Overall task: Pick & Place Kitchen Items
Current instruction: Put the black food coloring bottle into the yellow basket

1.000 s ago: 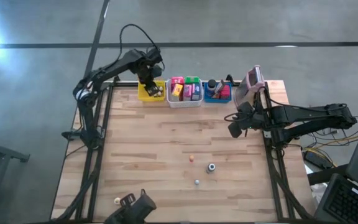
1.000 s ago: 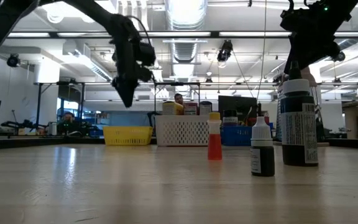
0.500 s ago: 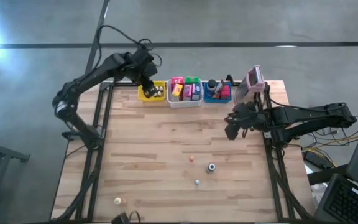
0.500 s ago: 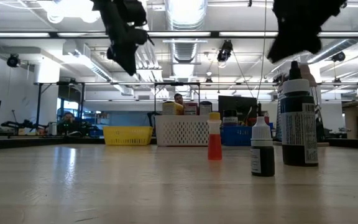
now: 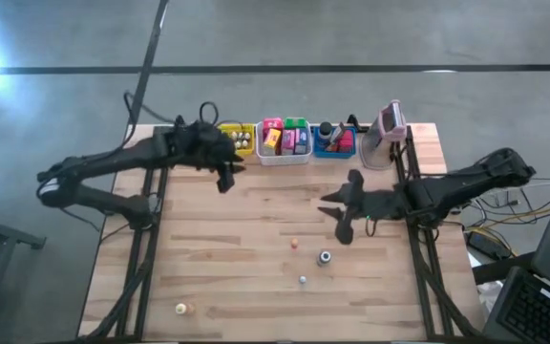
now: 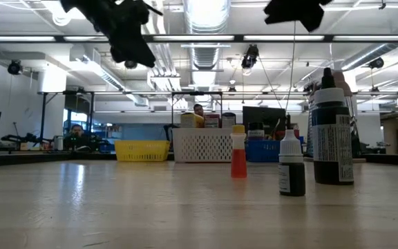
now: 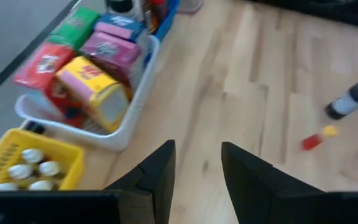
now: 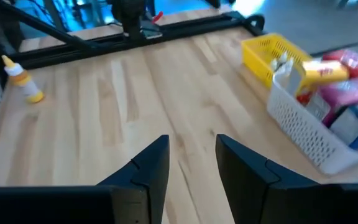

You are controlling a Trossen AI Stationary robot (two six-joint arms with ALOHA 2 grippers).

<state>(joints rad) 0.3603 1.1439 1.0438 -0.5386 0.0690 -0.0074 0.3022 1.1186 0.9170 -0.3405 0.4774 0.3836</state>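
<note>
My left gripper [image 5: 225, 178] hangs open above the table, just on the near side of the yellow bin [image 5: 236, 139], with nothing between its fingers [image 7: 197, 180]. My right gripper [image 5: 344, 229] is open too, above the table's right middle, and holds nothing [image 8: 191, 168]. Below it, three small bottles stand upright on the wood: an orange-red one [image 5: 294, 243], a dark one [image 5: 325, 256] and a tiny one [image 5: 303, 280]. A yellowish bottle [image 5: 183, 308] stands near the front left. Coloured packets [image 7: 98, 74] fill the white bin [image 5: 284, 141].
Yellow, white and blue [image 5: 334, 140] bins line the far edge, with a pink-grey device [image 5: 390, 124] at the far right corner. The yellow bin holds several small bottles [image 7: 33, 168]. Bare wood lies across the table's left and middle.
My left gripper has drawn back from above the yellow bin toward the near edge, rising and tipping from pointing down to more level. My right gripper has gone from the table's right side toward its middle and near edge, rising and tipping more level too.
</note>
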